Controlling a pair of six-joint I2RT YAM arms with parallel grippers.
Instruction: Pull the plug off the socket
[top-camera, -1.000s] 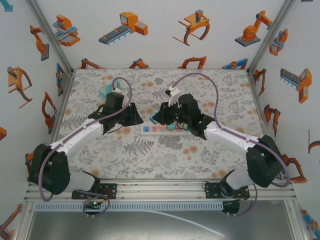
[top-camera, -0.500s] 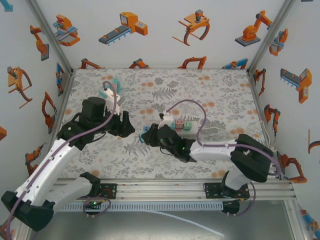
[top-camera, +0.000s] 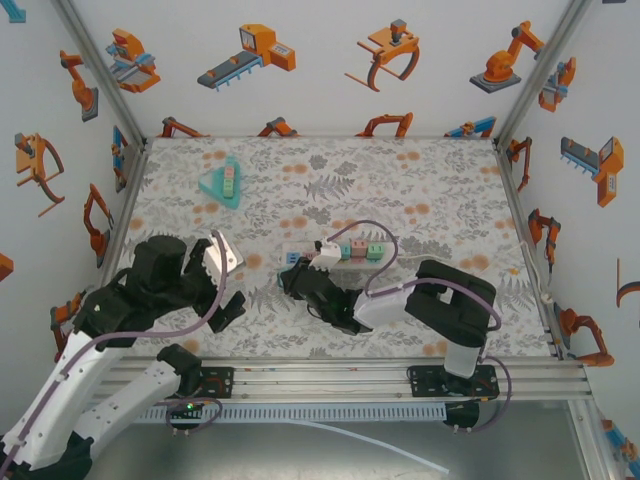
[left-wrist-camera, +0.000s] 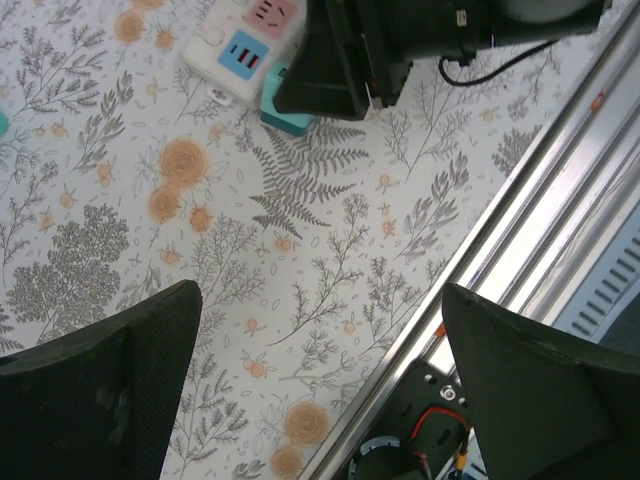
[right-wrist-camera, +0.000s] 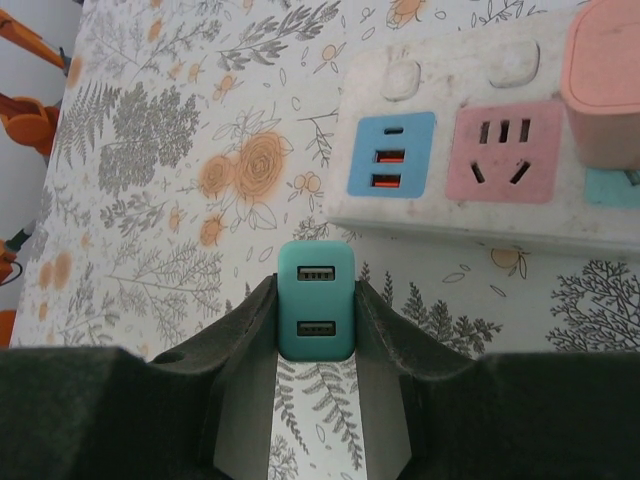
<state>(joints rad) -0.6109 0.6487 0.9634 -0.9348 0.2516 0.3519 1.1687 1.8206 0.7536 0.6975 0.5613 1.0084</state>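
The white power strip, the socket (top-camera: 335, 256) (right-wrist-camera: 480, 170) (left-wrist-camera: 245, 45), lies mid-table. The teal two-port plug (right-wrist-camera: 316, 300) (left-wrist-camera: 285, 110) (top-camera: 284, 285) is out of the strip, just in front of its left end. My right gripper (right-wrist-camera: 316, 330) (top-camera: 292, 285) is shut on the plug, one finger on each side. My left gripper (left-wrist-camera: 320, 385) (top-camera: 238, 288) hangs wide open over bare table to the near left, with nothing between its fingers (left-wrist-camera: 100, 390).
A pink plug (right-wrist-camera: 605, 80) and other coloured plugs (top-camera: 360, 250) sit in the strip. A teal triangular tray (top-camera: 222, 185) with small blocks lies at the far left. The metal rail (left-wrist-camera: 560, 210) runs along the near edge.
The left gripper has opened and its arm has pulled back to the near left. The right gripper has drawn the teal plug away from the strip, toward the near left.
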